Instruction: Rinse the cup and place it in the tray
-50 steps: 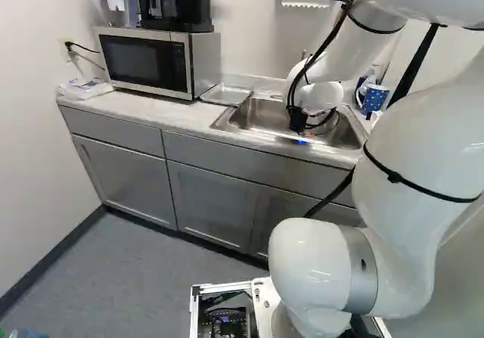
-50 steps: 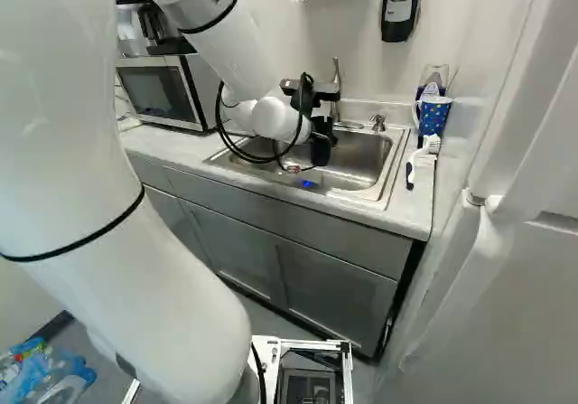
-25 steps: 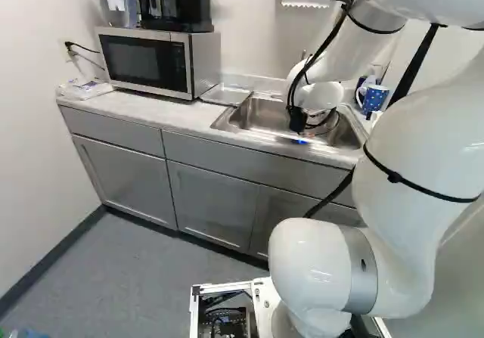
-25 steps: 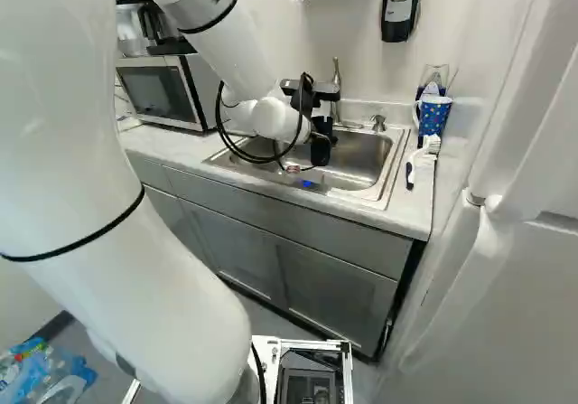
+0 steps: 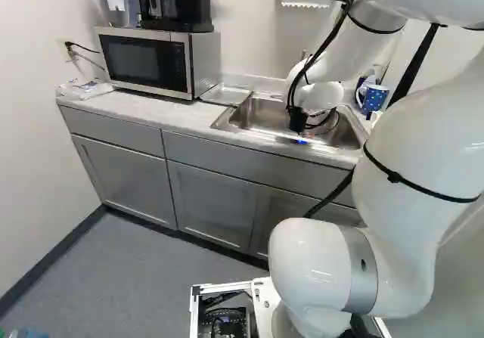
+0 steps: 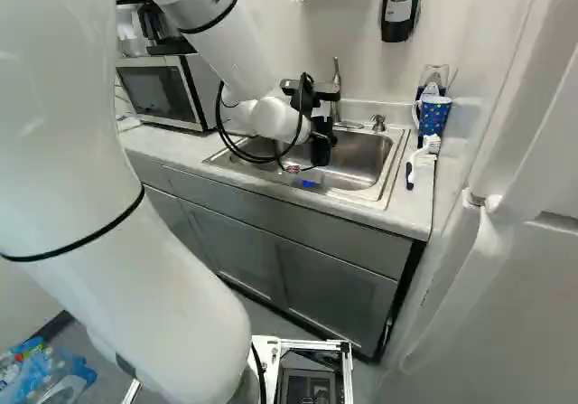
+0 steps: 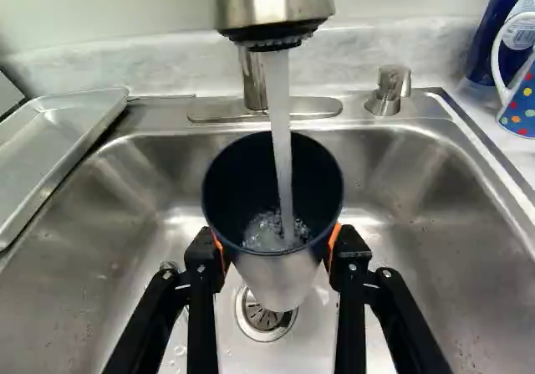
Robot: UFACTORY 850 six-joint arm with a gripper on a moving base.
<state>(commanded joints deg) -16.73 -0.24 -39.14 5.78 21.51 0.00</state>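
The counter (image 5: 170,113) bears a microwave (image 5: 144,62), metal tray (image 5: 225,94), spotted mug (image 6: 434,116) and white brush (image 6: 420,157)

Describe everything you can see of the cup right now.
The cup is round, dark blue-black inside and silvery, metal-looking outside, with no handle in sight. Its mouth faces up under the faucet; a stream of water falls in and froths inside. The pincer grips it from two sides, orange pads against its wall, above the sink's drain.

Arm (image 5: 412,145) over sink (image 5: 261,116) — seemingly tray (image 5: 225,95) beside
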